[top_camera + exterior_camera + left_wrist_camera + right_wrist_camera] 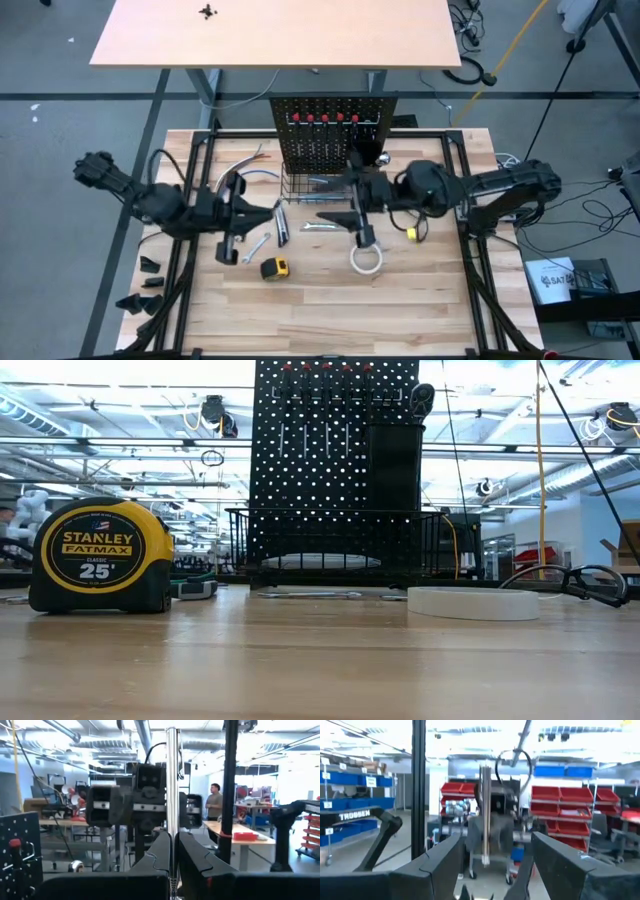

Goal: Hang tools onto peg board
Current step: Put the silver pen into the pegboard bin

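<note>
Workshop shelving lies behind the wooden desk (400, 300). Left gripper (172, 851), at nine o'clock from the peg board (320, 140), has jaws clenched on a silver wrench (172, 795). Right gripper (492, 855), opposite, has jaws released.

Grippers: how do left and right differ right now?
The left gripper is shut on a slim silver tool shaft that stands upright between its fingers; the right gripper is open and holds nothing. In the high view the left gripper sits left of the peg board, the right gripper in front of it. Both hang above the table, pointing at each other.
</note>
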